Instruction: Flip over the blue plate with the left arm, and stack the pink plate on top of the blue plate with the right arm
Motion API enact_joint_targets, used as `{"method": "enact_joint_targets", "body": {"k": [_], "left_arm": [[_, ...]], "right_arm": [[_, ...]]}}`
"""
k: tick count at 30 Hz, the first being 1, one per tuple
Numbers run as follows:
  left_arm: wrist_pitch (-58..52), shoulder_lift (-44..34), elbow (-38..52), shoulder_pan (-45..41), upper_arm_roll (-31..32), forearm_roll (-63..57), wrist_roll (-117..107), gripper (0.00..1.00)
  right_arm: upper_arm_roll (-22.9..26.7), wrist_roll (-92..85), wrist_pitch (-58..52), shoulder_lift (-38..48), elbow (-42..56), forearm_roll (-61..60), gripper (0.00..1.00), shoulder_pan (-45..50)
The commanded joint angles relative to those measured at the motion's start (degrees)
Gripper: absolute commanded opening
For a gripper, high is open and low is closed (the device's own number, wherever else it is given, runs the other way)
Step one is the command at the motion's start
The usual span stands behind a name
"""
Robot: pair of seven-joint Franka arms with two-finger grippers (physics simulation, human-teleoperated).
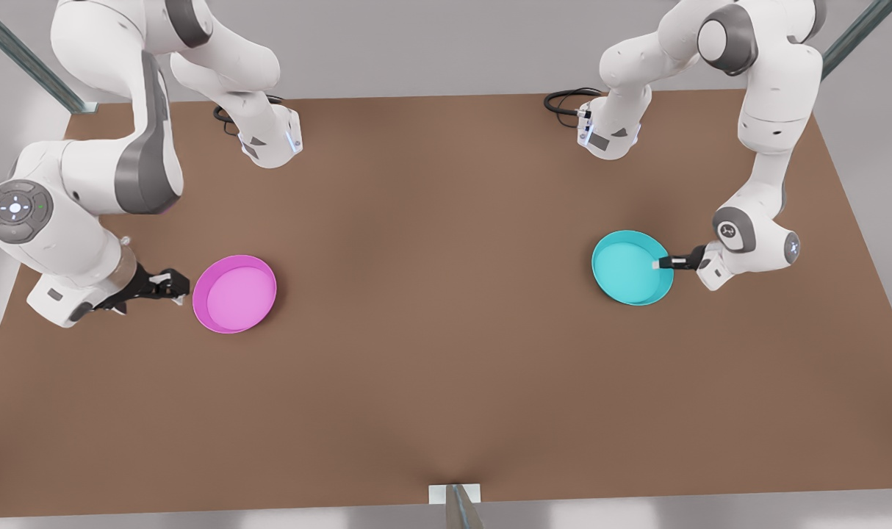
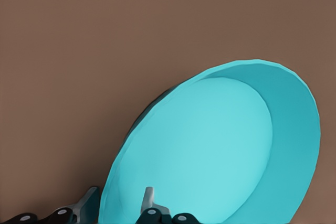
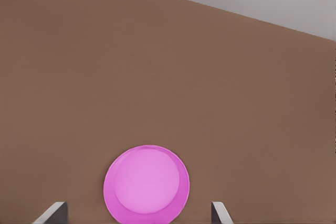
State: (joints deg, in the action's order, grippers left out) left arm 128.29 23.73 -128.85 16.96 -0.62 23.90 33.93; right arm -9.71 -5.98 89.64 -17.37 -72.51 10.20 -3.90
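Left gripper (image 1: 665, 262) straddles the tilted turquoise blue plate's (image 1: 627, 266) rim; right gripper (image 1: 175, 283), fingers apart, sits beside the magenta pink plate (image 1: 234, 294).

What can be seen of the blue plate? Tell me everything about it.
The blue plate is round, shallow and turquoise, plastic-looking, with a raised rim and a flat, lighter base. It sits on the brown table at the front view's right, hollow side up, tilted in the left wrist view. The left end effector is partly open around its rim, one finger inside and one outside.

Turquoise blue plate (image 1: 626, 266), magenta pink plate (image 1: 234, 294) with paler inside, plain brown table (image 1: 431, 330).
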Motion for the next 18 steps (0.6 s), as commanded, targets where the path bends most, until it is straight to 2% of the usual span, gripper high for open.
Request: {"method": "enact_joint_targets", "body": {"k": [1,2,18], "left_arm": [[0.0,0.1,0.0,0.0,0.0,0.4,0.0,0.28],[0.1,0.2,0.0,-0.1,0.0,0.4,-0.1,0.21],[0.2,-1.4,1.1,-2.3,1.5,-0.7,-0.7,0.21]], "right_arm": [[0.0,-0.2,0.0,-0.2,0.1,0.0,1.00,0.0],[0.3,-0.2,0.0,-0.3,0.1,0.1,1.00,0.0],[0.6,0.2,-0.1,-0.6,0.0,0.0,1.00,-1.5]]}}
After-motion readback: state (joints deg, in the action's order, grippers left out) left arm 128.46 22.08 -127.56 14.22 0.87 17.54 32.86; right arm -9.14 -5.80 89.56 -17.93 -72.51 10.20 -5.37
